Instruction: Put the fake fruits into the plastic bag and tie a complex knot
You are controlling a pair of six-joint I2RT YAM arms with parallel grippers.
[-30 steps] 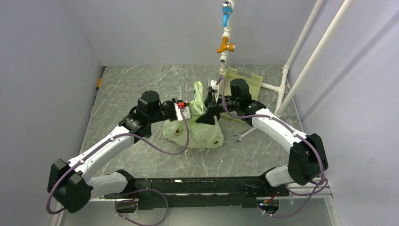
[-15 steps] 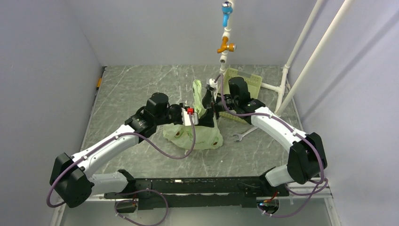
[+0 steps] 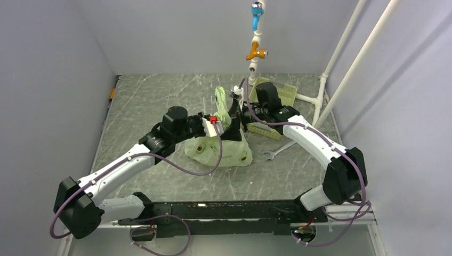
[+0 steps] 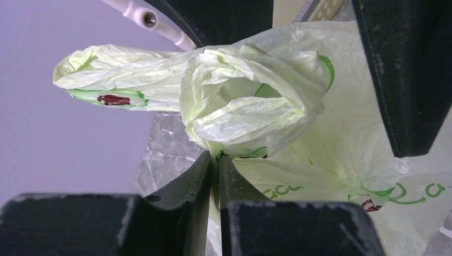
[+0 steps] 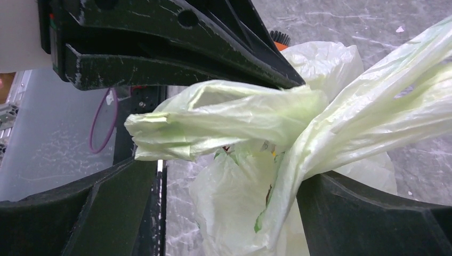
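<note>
Pale-green plastic bag [image 3: 223, 153] | left gripper [image 4: 216, 161] pinched on its film | right gripper [image 5: 226, 178] spread wide, gripping nothing

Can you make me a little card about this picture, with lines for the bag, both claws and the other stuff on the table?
Bag: pale green plastic bag lying on the table, its handles bunched and twisted together above it
Left gripper: shut, pinching the bag's film just below the twist
Right gripper: open wide, one handle strand lying across between its fingers
Fruits: none seen loose on the table; what is inside the bag cannot be told
Other things: wrench right of the bag, green tray behind the right arm
Knot: looks unfinished
</note>
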